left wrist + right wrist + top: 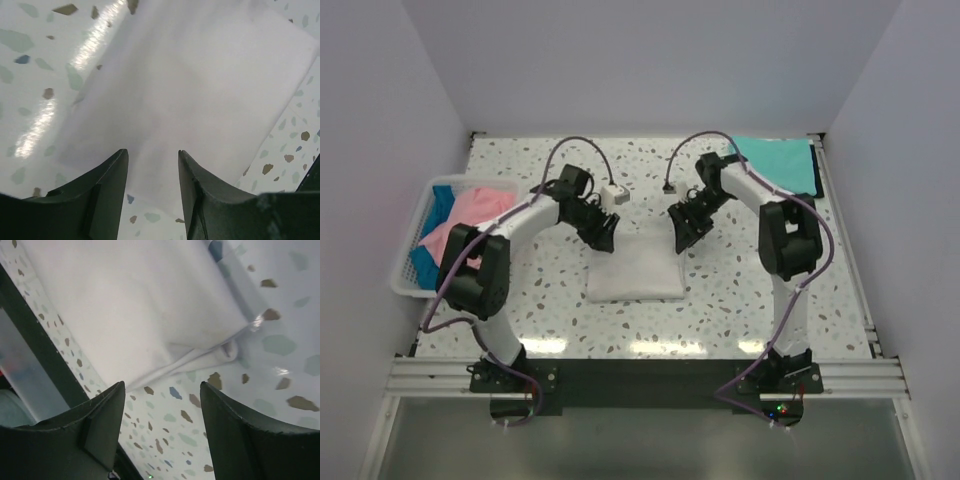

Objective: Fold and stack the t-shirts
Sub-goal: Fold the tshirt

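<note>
While both arms are hovering, top view, done: the white t-shirt (635,270) is lying as a neat folded rectangle mid-table (520,320), between the left gripper (603,232) and the right gripper (682,232).
Top view, remaining: the pink t-shirt (475,212) and the blue t-shirt (438,200) are sitting crumpled in the basket (405,275) at left. The teal t-shirt (778,165) is lying flat in the far right corner, well apart. Stacking is seemingly not begun.
Top view, obstacles: nothing is covering the white shirt.
Left wrist view, jaws: the fingers (107,190) are standing moderately apart, gripping nothing, above white cloth.
Right wrist view, jaws: the fingers (240,435) are standing wide, gripping nothing, over the shirt's rumpled edge and bare tabletop.
</note>
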### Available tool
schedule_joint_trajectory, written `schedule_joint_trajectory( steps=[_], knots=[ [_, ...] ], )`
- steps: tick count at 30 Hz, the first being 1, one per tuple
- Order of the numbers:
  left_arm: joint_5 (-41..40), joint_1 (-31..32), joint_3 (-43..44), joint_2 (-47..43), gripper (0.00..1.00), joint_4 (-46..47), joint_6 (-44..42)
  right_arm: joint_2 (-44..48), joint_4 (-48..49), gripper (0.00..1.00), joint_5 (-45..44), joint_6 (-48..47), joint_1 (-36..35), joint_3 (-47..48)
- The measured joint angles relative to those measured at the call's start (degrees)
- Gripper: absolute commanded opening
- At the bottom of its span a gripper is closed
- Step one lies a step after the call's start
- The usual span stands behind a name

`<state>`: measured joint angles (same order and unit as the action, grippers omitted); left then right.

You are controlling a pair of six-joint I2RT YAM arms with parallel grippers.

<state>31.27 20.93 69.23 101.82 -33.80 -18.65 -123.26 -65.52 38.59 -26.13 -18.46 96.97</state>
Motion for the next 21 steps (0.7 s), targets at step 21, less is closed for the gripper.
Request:
schedule_joint_trajectory(
  steps=[21],
  knots=[
    [-4.5, -9.4, 12.2, 13.7, 0.52, -5.2, 0.7, -12.5, 2.4, 0.62, -4.2, 0.6, -0.3, 17.6]
  ],
)
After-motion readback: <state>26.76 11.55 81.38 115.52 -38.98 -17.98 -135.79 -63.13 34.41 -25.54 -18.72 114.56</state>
